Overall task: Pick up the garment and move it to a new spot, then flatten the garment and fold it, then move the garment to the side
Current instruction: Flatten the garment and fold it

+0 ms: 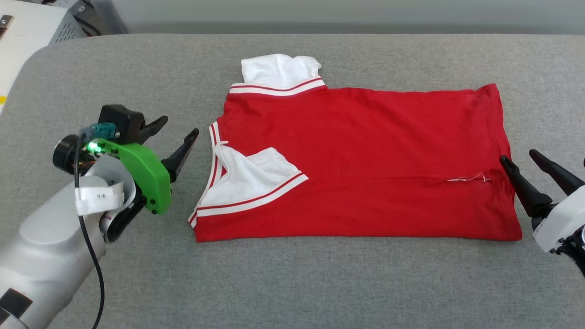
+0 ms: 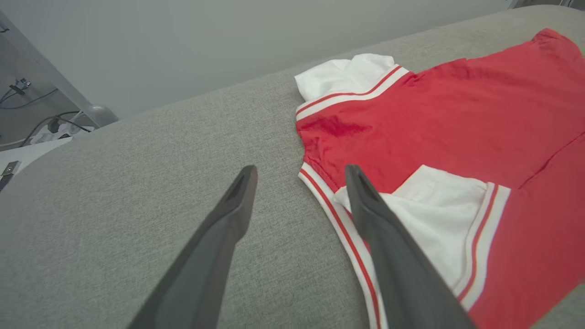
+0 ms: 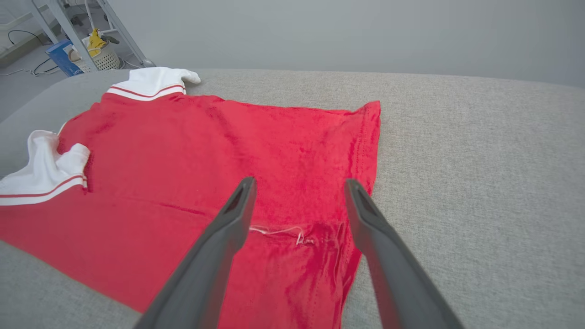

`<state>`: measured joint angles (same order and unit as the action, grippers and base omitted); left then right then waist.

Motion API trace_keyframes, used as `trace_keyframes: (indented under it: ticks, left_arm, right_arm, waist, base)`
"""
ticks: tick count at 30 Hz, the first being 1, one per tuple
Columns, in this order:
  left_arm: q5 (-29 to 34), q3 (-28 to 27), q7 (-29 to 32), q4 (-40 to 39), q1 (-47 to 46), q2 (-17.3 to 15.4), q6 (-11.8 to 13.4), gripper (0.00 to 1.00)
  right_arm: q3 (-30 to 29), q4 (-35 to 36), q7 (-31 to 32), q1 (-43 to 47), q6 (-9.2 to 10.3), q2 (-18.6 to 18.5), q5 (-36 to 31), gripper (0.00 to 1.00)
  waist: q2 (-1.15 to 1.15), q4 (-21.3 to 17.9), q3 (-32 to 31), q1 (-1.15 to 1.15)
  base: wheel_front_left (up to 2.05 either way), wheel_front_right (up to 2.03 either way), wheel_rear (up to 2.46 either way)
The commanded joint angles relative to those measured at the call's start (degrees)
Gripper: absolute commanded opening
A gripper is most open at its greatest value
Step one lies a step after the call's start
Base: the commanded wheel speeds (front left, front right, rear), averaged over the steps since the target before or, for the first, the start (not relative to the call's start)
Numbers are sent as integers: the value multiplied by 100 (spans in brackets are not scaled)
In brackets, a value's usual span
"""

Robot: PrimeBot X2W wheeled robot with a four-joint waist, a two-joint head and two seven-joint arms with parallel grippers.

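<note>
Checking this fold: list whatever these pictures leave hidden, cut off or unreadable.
Head view: underside of the garment, hidden by its own top layer.
Head view: arm behind the right gripper, cut off by the right edge.
Left wrist view: part of the white sleeve, behind a left gripper finger.
Head view: writing on the white tag, too small.
</note>
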<state>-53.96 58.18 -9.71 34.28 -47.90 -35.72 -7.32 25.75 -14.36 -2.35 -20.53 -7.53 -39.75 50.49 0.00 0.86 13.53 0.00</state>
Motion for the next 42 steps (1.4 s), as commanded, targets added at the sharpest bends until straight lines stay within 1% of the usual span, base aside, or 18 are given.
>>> trace_keyframes:
  ticks: [1, 2, 6, 10, 14, 17, 19, 21, 27, 30, 31, 32, 35, 38, 40, 42]
  left_arm:
    - [-164, 91, 264, -107, -212, -78, -16, 100]
    - [-250, 149, 460, -174, -284, -112, -16, 100]
    - [-802, 484, 1723, -464, -568, -216, -16, 100]
    - [-1221, 801, 2930, -583, -767, -276, -16, 100]
    - [-1527, 1038, 3776, -665, -843, -291, -16, 100]
    - [-1876, 1027, 4129, -618, -773, -246, -16, 100]
    - [-1945, 1162, 4509, -544, -688, -251, -16, 100]
    - [-1957, 1218, 4646, -501, -614, -264, -16, 100]
    - [-2050, 1290, 4763, -333, -334, -239, -16, 100]
    - [-2103, 1335, 4687, -286, -91, -108, -16, 100]
    - [-2087, 1347, 4665, -303, -60, -93, -16, 87]
    - [-2041, 1368, 4493, -379, 21, -131, -16, 0]
    - [-1984, 1369, 4255, -533, 12, -243, -16, 0]
    - [-1872, 1374, 4020, -746, -42, -401, -16, 0]
    - [-1765, 1382, 3854, -939, -72, -521, -16, 0]
    - [-1645, 1396, 3746, -1127, -86, -642, -16, 0]
  right_arm:
    - [-72, 78, -21, 104, 4, -3, -58, 100]
    - [-108, 114, -2, 131, 4, 3, -74, 100]
    - [-245, 237, 118, 229, 4, 58, -178, 100]
    - [-332, 323, 227, 292, 4, 147, -264, 100]
    - [-389, 371, 332, 321, 4, 244, -319, 100]
    - [-396, 395, 400, 295, 4, 321, -342, 100]
    - [-394, 393, 455, 232, 4, 403, -372, 100]
    - [-384, 377, 467, 192, 4, 443, -385, 100]
    - [-294, 305, 468, 91, 4, 544, -401, 100]
    - [-193, 213, 466, 8, 4, 573, -392, 100]
    - [-176, 198, 468, -5, 4, 567, -393, 100]
    - [-106, 190, 508, -91, 4, 504, -438, 100]
    - [-31, 241, 666, -150, 4, 350, -489, 100]
    - [-27, 345, 931, -237, 4, 98, -562, 100]
    - [-7, 439, 1250, -300, 4, -82, -560, 100]
    - [26, 530, 1771, -328, 4, -273, -481, 100]
  waist:
    - [0, 106, -93, 0]
    - [0, 116, -100, 0]
    - [0, 152, -122, 0]
    - [0, 136, -118, 0]
    - [0, 79, -81, 0]
    - [0, 17, -43, 0]
    - [0, -72, 29, 0]
    - [0, -121, 75, 0]
    - [0, -240, 153, 0]
    - [0, -305, 158, 0]
    - [0, -313, 140, 0]
    - [0, -353, 65, 0]
    - [0, -350, -43, 0]
    - [0, -333, -158, 0]
    - [0, -332, -199, 0]
    - [0, -317, -230, 0]
  base:
    - [0, 0, 0]
    - [0, 0, 0]
    - [0, 0, 0]
    - [0, 0, 0]
    - [0, 0, 0]
    - [0, 0, 0]
    - [0, 0, 0]
    - [0, 0, 0]
    - [0, 0, 0]
    - [0, 0, 0]
    - [0, 0, 0]
    - [0, 0, 0]
    - [0, 0, 0]
    - [0, 0, 0]
    - [0, 0, 0]
    - [0, 0, 0]
